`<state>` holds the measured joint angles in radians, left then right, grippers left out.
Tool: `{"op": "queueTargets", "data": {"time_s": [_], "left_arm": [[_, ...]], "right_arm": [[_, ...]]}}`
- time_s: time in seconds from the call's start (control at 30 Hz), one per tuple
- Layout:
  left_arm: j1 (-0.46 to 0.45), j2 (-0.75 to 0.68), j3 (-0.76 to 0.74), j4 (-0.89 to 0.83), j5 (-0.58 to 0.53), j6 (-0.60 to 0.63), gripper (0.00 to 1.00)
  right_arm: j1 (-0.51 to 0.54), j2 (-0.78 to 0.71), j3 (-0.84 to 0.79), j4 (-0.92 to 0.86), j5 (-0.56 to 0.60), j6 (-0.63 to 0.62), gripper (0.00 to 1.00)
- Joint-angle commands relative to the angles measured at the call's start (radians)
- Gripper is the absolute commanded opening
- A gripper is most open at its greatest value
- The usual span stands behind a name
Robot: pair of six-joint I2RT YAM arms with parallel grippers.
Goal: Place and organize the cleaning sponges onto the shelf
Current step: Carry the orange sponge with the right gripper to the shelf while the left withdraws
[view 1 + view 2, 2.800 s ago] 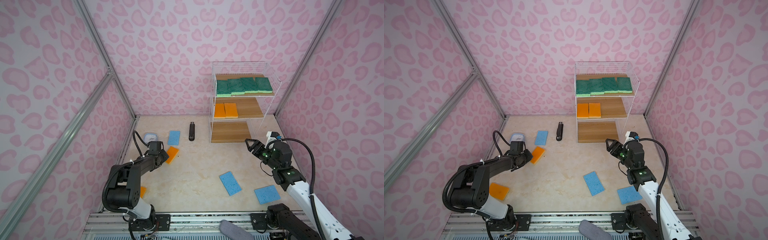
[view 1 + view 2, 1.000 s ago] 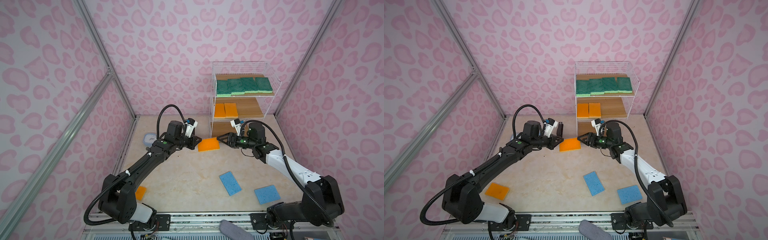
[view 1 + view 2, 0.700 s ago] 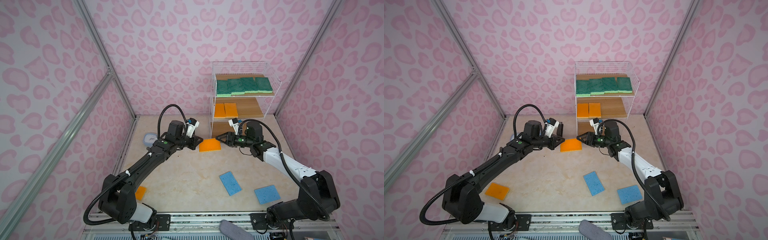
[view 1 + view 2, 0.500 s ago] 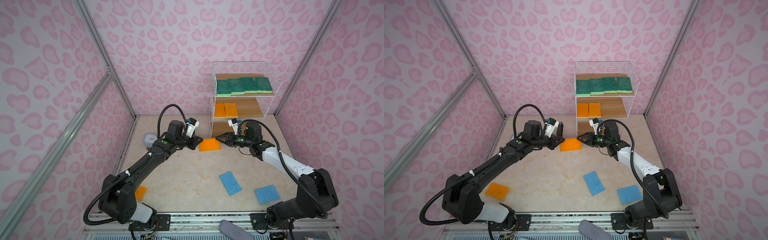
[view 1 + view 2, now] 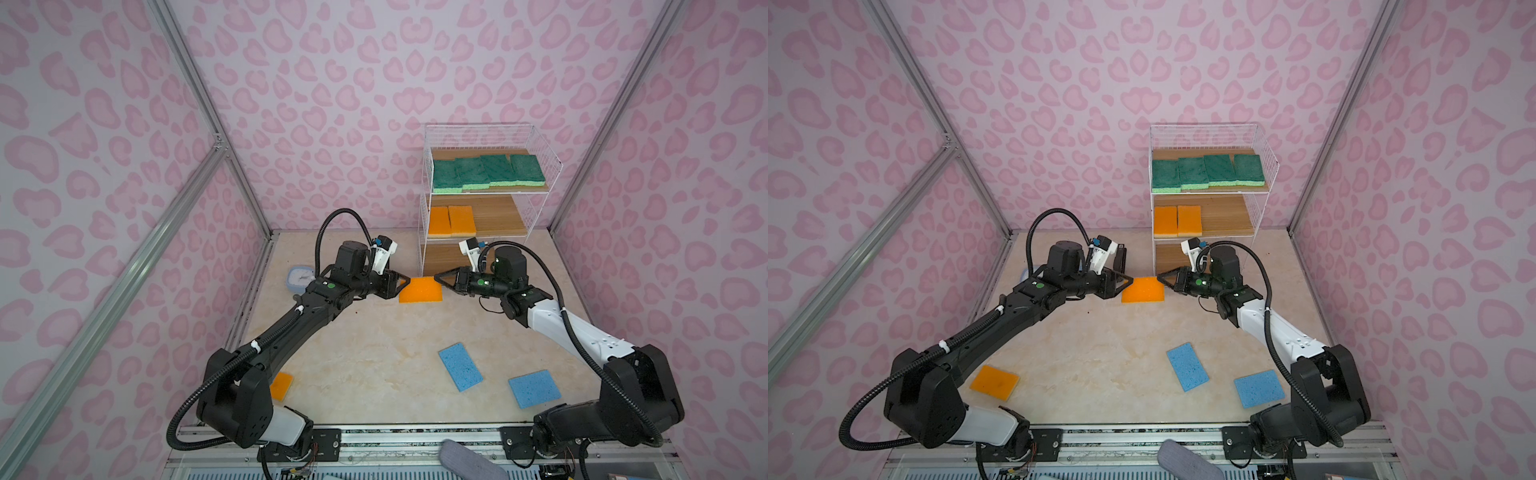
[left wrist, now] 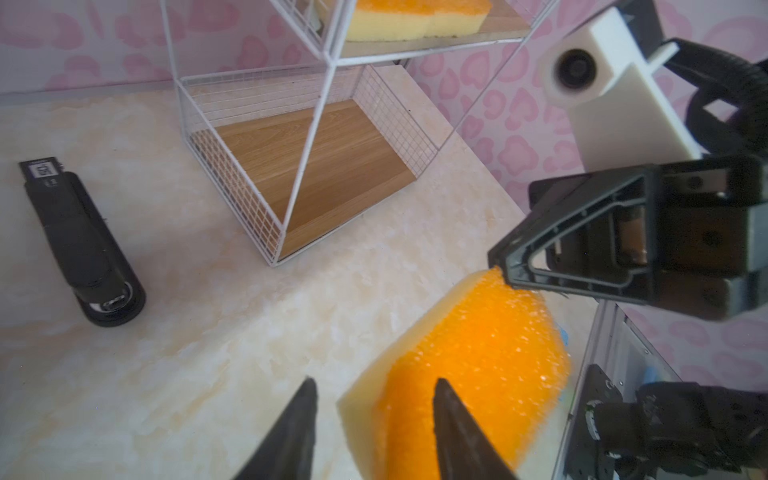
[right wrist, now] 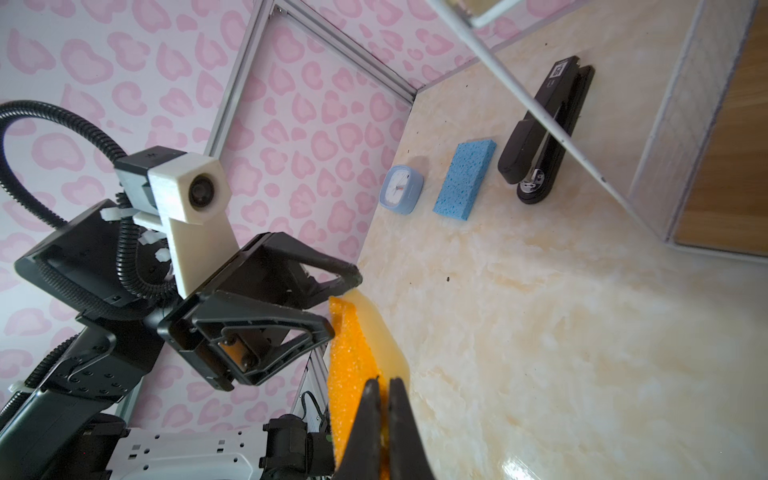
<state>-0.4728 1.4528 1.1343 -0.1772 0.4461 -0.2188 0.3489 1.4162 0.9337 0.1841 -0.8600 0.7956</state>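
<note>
My right gripper (image 5: pixel 437 277) was clamped on one end of the orange sponge (image 5: pixel 419 290), held near the foot of the shelf (image 5: pixel 494 218); my left gripper (image 5: pixel 406 283) stood open astride the other end. I judged the sponge light and soft: grip across the thickness, just at the edge.

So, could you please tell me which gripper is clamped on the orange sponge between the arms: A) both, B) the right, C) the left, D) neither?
B: the right gripper pinches an edge of the orange sponge, while the left gripper stands open.
</note>
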Motion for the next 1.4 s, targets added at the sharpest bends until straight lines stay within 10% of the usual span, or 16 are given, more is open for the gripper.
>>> {"op": "queueTargets", "data": {"time_s": [0.0, 0.6, 1.37], "left_arm": [[0.002, -0.039, -0.029, 0.031, -0.196, -0.059, 0.98], [0.002, -0.234, -0.305, 0.115, -0.382, -0.302, 0.98], [0.000, -0.360, -0.528, 0.145, -0.292, -0.332, 0.98]], "right_arm": [[0.000, -0.045, -0.037, 0.052, 0.095, 0.034, 0.02], [-0.015, -0.621, -0.282, -0.085, 0.934, 0.223, 0.00], [-0.116, -0.279, -0.037, 0.128, 1.075, 0.328, 0.00]]}}
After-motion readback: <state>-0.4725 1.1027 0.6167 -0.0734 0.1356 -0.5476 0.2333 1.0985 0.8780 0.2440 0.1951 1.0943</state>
